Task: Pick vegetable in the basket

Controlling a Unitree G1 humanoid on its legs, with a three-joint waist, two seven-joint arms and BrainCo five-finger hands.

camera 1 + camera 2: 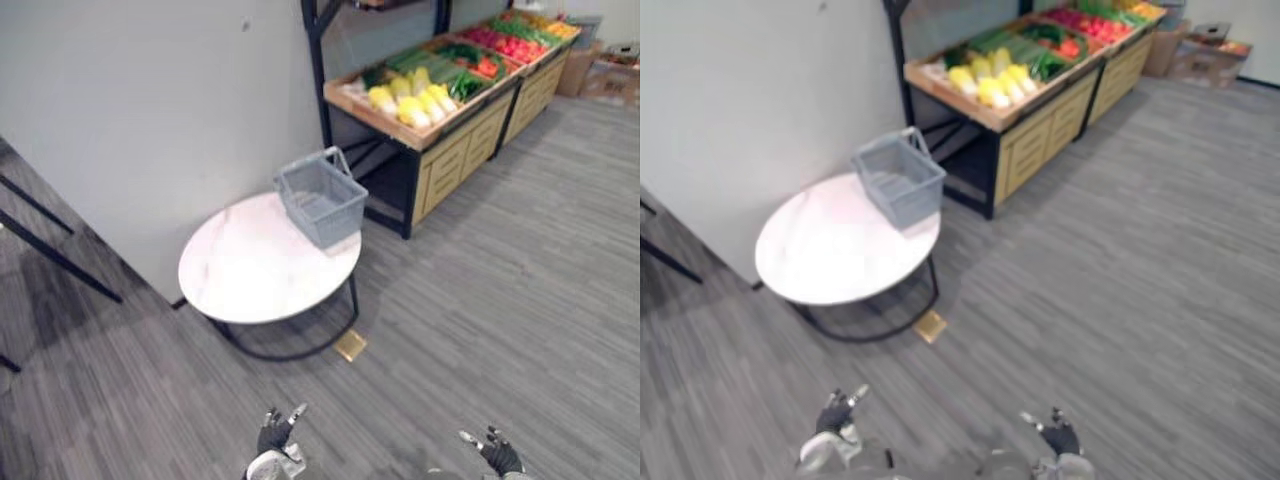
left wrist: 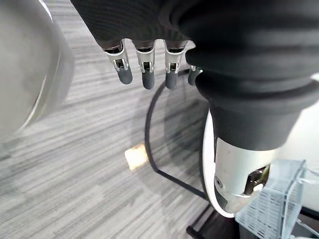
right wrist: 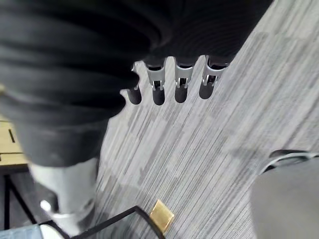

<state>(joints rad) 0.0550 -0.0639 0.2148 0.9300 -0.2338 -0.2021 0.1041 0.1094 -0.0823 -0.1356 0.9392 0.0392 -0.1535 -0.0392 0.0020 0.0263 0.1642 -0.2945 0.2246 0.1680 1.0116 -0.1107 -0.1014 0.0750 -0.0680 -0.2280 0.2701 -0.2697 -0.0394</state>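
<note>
**Veg up on the stand, basket on the table, both hands loose**

So the vegetables (image 1: 412,100) are all lying in the slanted wooden trays of the produce stand (image 1: 455,150) against the far wall. There are pale yellow ones at the near end, with green ones and then red ones further along. The grey basket (image 1: 320,200) is well apart from them. It sits on the round white table (image 1: 245,275) at the edge nearest the stand, with its handle up. There's a small gold-coloured square (image 1: 350,346) on the grey floor, just by the table's black frame. The left hand (image 1: 273,435) and right hand (image 1: 498,455) are both low and close to the robot, well short of the table. Their fingers are straight and relaxed over the floor, touching nothing.
</note>
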